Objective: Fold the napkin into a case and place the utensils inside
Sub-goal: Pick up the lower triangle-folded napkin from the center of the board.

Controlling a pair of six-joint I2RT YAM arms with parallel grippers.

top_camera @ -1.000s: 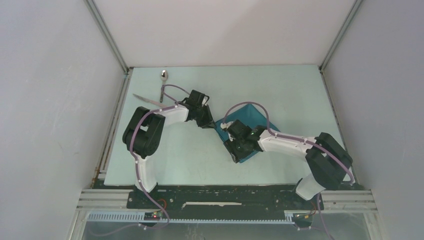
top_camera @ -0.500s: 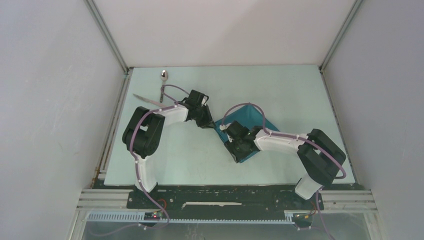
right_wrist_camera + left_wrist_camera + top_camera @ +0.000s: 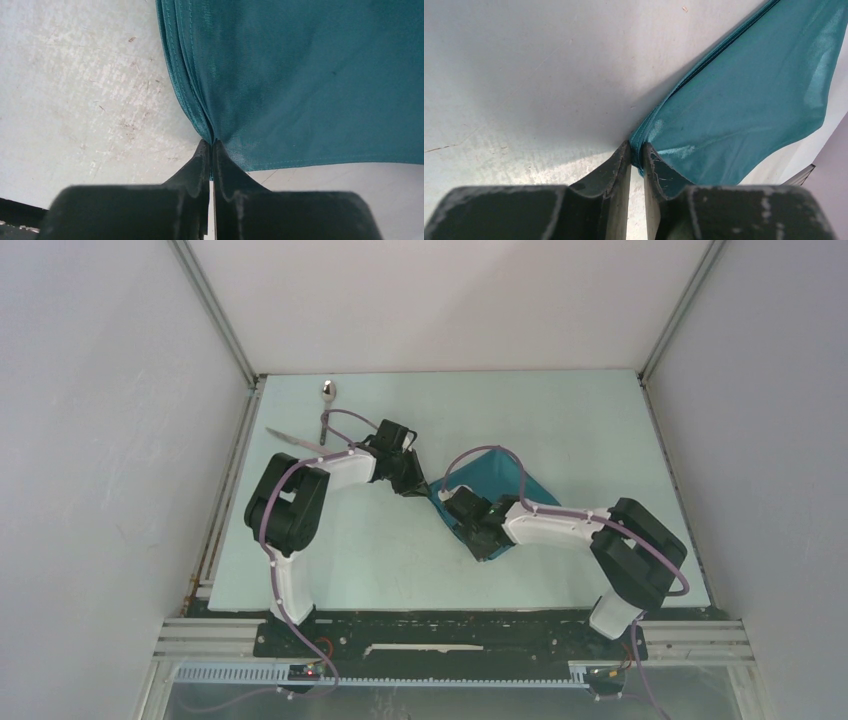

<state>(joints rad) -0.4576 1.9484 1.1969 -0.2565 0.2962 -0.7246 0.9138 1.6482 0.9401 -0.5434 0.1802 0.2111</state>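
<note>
Holding the napkin (image 3: 505, 473), the pale table (image 3: 570, 420) sits — scuffed — between white walls (image 3: 440, 300).

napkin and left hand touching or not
Touching. The left wrist view shows the left hand shut on the napkin, its folded edge pinched between the fingertips.
</note>
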